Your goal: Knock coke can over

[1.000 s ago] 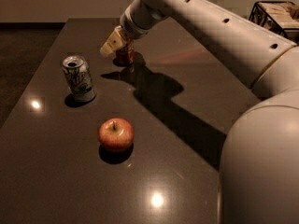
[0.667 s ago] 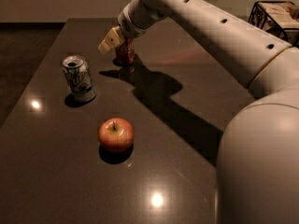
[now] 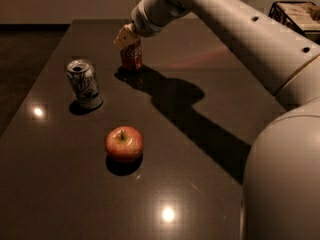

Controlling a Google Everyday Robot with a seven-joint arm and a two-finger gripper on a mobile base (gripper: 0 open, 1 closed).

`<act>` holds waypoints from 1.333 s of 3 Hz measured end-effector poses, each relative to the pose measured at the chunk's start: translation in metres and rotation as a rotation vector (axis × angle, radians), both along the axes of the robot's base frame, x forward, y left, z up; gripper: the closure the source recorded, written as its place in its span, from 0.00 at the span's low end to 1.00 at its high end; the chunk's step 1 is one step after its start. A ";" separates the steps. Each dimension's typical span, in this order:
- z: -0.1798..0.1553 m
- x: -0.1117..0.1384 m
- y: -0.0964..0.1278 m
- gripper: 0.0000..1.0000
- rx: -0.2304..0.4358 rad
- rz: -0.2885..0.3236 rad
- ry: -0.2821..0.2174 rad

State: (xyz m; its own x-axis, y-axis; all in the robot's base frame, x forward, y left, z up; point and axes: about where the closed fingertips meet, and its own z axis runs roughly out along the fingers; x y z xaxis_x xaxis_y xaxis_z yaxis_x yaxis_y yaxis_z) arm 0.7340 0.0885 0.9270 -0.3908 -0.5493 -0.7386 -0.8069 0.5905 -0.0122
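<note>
A small red aluminium soda can with white lettering (image 3: 132, 57) stands upright towards the far side of the dark, glossy surface (image 3: 60, 194). The pale two-finger gripper (image 3: 125, 36) sits right at the top of this coke can, on the can's left upper edge, and seems to touch it. Its tip blends with the can top, so I cannot tell whether the gripper is spread or closed. The white robot arm (image 3: 225, 19) reaches in from the right and throws a long shadow across the surface to the right of the can.

A white-and-green patterned can (image 3: 84, 84) stands upright to the left and nearer the camera, well apart from the red can, its top open. A red-and-yellow apple (image 3: 124, 144) rests stem up nearer still, apart from both cans. A dark wire basket (image 3: 295, 14) sits beyond the surface at the upper right.
</note>
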 end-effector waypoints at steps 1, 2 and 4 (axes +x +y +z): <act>0.024 -0.026 -0.010 0.91 -0.057 0.065 -0.005; 0.035 -0.061 -0.029 1.00 -0.190 0.142 0.024; 0.023 -0.118 -0.110 1.00 -0.583 0.241 0.165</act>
State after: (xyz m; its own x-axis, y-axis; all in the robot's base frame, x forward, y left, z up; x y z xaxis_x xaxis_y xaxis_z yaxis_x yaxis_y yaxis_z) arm 0.6165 -0.0212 0.9502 -0.2891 -0.9284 -0.2335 -0.9347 0.3264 -0.1406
